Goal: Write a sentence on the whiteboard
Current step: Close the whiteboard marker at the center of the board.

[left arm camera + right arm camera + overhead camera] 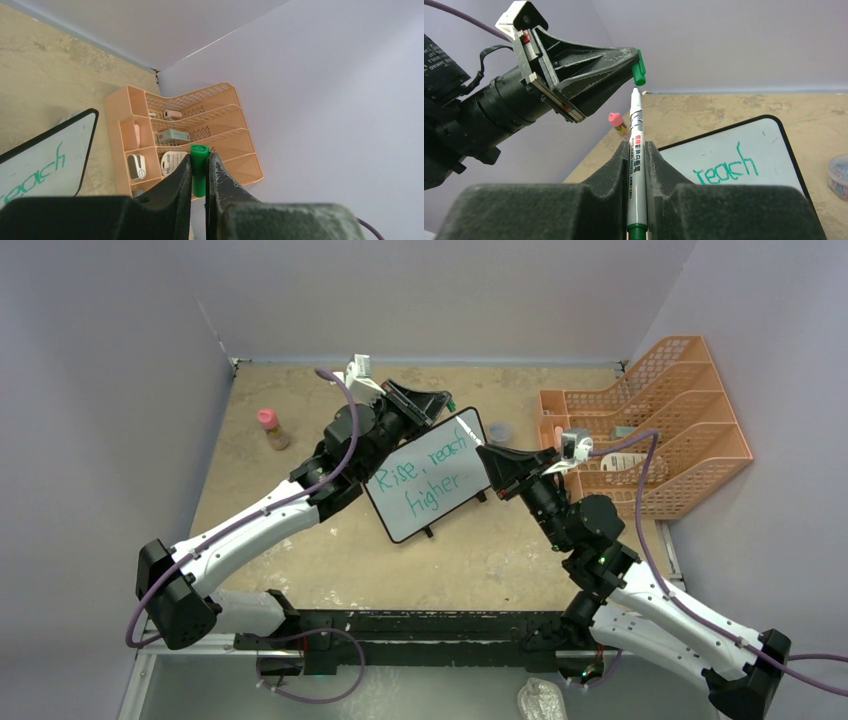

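The two black fingers [176,184] of the left gripper [199,161] are pinched onto a small green plastic marker cap [199,167], which stands upright between their tips in the left wrist view; behind it, in the corner of the lilac walls, sits a peach-orange plastic tiered file rack [220,97] with small items in its compartments; at the lower left shows a corner of the small white whiteboard with a thin black frame [75,145], bearing one word of the green-teal handwritten sentence [37,170], "reach".

In the right wrist view the right gripper [637,146] has its fingers closed on a slim white marker with a printed barrel [636,120], its green tail end nearest the camera and its nib pointing up and away, just beneath the cap held by the left gripper; whether nib and cap touch I cannot tell. Beyond them a small brown bottle with a pink lid [615,119] stands on the tan tabletop [724,107]; the whiteboard is to the right, and a small clear tub of bluish bits [839,175] is cut off by the right edge.

From the top external view the whiteboard sits askew near the middle of the table, between the two grippers; the sentence reads "Rise, reach higher." in two lines; the grippers meet above its far right corner. The rack stands at the far right, and the bottle is well apart at the far left; a crumpled clear plastic bag [543,700] lies at the near edge.
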{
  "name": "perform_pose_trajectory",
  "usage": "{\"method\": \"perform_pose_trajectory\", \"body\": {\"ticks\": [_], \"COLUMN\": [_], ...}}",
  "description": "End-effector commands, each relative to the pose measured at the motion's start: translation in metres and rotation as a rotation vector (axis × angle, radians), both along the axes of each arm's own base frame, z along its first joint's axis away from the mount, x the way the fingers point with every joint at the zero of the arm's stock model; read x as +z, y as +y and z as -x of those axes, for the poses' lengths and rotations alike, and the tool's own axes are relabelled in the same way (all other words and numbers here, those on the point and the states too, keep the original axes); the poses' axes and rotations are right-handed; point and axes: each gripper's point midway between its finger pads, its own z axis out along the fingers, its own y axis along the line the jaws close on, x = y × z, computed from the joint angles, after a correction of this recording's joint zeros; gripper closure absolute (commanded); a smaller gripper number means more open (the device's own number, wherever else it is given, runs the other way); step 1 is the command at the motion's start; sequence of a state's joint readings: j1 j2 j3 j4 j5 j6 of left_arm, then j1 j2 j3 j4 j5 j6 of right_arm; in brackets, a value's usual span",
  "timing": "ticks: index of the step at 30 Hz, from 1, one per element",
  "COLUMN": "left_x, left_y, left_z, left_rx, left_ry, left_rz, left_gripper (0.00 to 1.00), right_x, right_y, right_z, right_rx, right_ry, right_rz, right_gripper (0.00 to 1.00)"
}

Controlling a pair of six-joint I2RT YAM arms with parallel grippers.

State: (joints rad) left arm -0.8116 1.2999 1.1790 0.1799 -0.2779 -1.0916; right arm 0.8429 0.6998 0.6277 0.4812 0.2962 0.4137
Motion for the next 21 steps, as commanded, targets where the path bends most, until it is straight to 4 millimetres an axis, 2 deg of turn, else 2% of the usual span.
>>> {"method": "perform_pose_trajectory", "body": {"ticks": [1, 8, 21], "left_x": [0.024, 0.021, 0.018], "left_y": [0.006, 0.004, 0.004], "left_z": [0.008, 0.012, 0.013], "left_rx": [-0.017, -0.041, -0.048], "left_ry": [-0.037, -0.013, 0.026], "left_rz": [0.093, 0.115, 0.162], "left_gripper": [1.00, 1.00, 1.00], "right_x": [0.019, 0.020, 0.009], "right_y": [-0.005, -0.005, -0.006], "right_z": [0.001, 0.000, -0.004], "right_rx": [-0.011, -0.019, -0.035], "right_ry": [-0.059, -0.061, -0.031], "right_rz": [-0.050, -0.056, -0.037], "right_gripper": [1.00, 1.00, 1.00]}}
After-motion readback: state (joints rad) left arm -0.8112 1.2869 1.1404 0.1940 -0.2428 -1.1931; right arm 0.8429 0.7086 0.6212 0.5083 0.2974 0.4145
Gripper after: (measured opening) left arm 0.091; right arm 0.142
